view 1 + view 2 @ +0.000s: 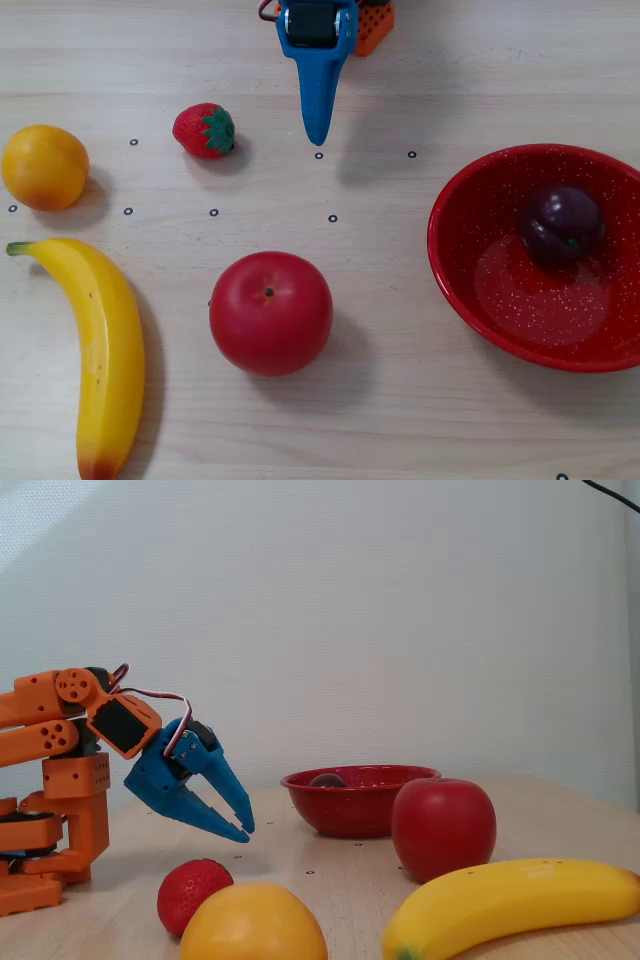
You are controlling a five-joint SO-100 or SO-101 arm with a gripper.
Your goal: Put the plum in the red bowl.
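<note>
In the low side-on fixed view, the orange (254,923) and banana (510,904) were seen nearest, with the strawberry (193,892) just behind the orange. The apple (443,827) was placed beyond the banana, in front of the red bowl (358,798). The plum (561,224) was found inside the red bowl, toward its far wall. The gripper (243,829) was held above the table, left of the bowl, fingers slightly parted and gripping nothing.

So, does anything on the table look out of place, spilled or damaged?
Nothing stands out. The plum lies inside the red bowl, the other fruits lie apart on the table, and the gripper hangs empty.
</note>
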